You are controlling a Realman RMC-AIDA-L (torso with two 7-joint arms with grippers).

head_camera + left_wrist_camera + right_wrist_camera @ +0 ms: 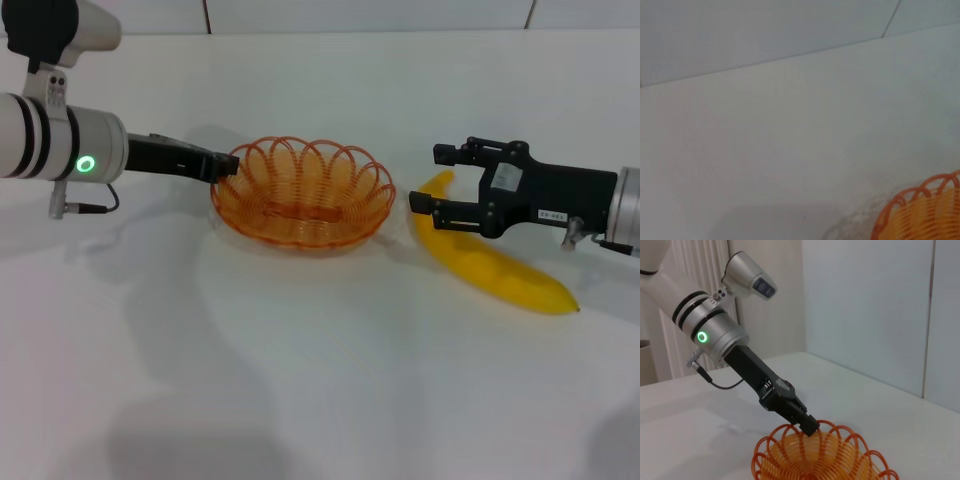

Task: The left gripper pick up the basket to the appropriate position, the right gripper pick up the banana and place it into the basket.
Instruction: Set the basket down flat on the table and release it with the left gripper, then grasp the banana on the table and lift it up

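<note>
The orange wire basket [300,192] stands on the white table in the middle of the head view. My left gripper [226,165] reaches in from the left, and its fingers are closed on the basket's left rim. The right wrist view shows that gripper [809,426] pinching a rim loop of the basket [825,460]. A piece of the rim also shows in the left wrist view [925,212]. The yellow banana [500,268] lies on the table right of the basket. My right gripper [428,180] is open and empty, with its fingers just above the banana's far end.
The white table [320,380] spreads wide in front of the basket and banana. A pale wall [370,12] runs along the table's far edge. Nothing else stands near the basket.
</note>
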